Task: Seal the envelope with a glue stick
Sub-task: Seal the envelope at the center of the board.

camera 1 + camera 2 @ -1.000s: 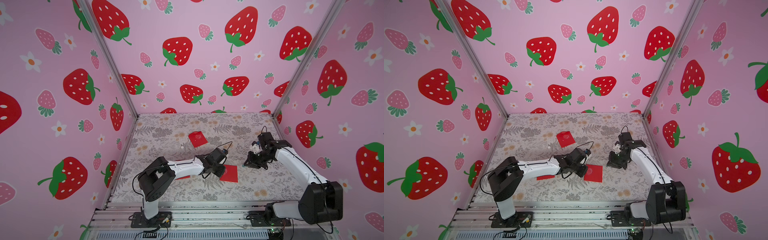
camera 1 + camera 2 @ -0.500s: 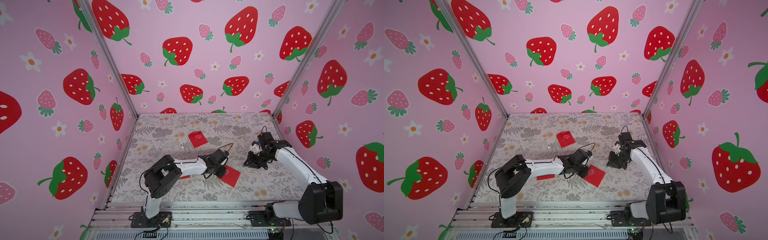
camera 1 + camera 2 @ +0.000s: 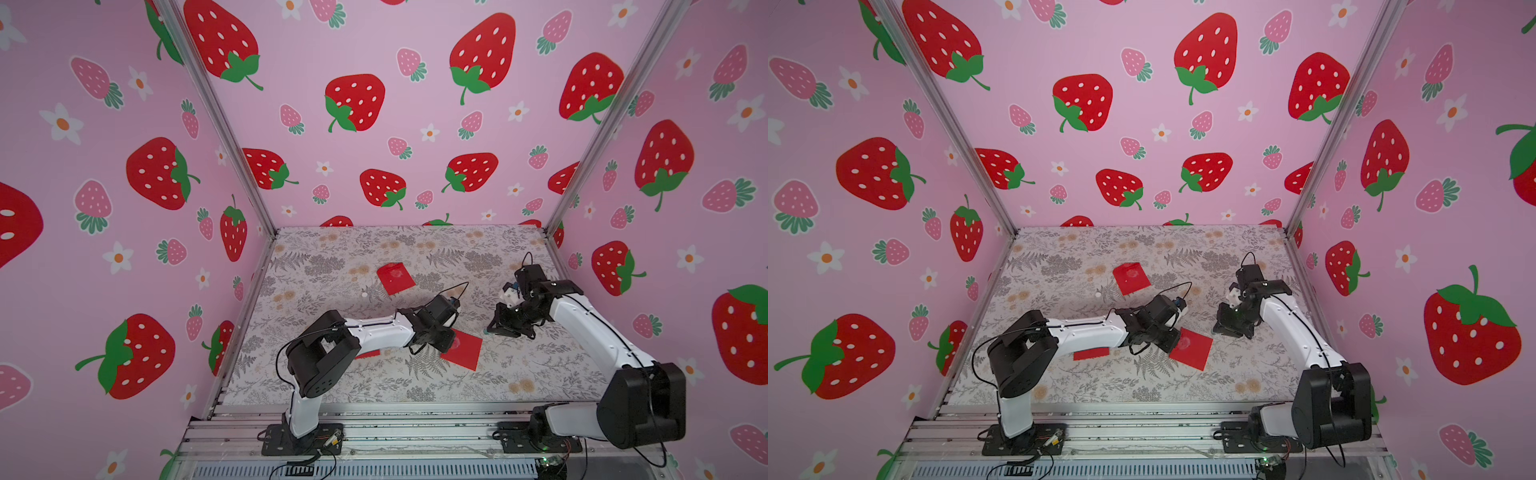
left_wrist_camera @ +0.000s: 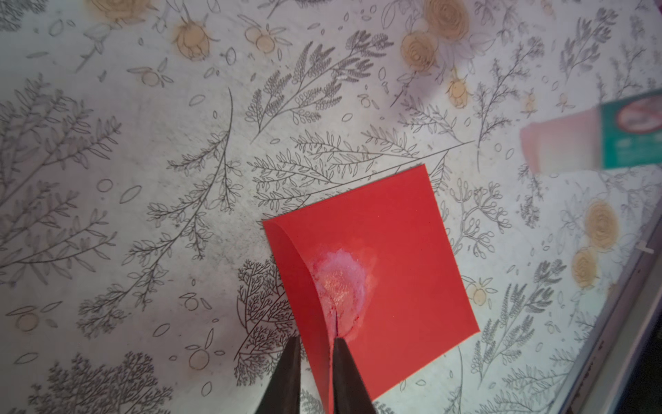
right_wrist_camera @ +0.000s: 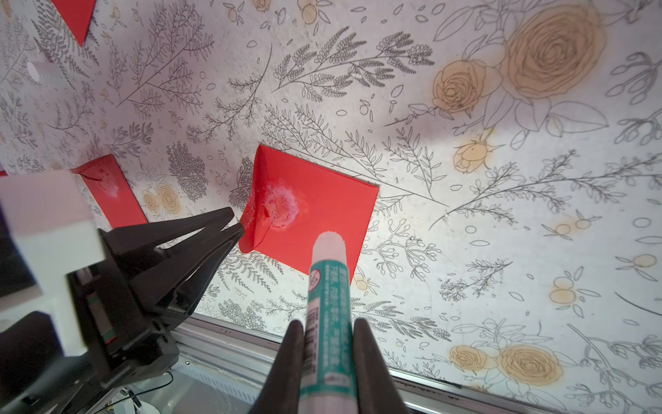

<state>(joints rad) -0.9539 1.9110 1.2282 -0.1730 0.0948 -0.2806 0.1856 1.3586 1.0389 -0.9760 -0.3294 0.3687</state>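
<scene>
My right pincer [image 5: 327, 358] clamps the glue stick [image 5: 327, 304], left pincer [image 4: 315, 362] nearly closed pinching the envelope [image 4: 376, 272] flap edge; best press flap flat onto glue.

Floral-print tabletop [image 3: 332, 266], grey ferns and tan roses. Pink strawberry-pattern walls [image 3: 374, 62] on three sides. Small white round object [image 3: 364, 294] lies on tabletop. Metal rail [image 3: 415, 432] along front edge.

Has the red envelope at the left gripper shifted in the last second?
Yes. The envelope has turned from square-on to slanted, its near corner swung toward the front rail, while the farther envelope lies unchanged.
</scene>
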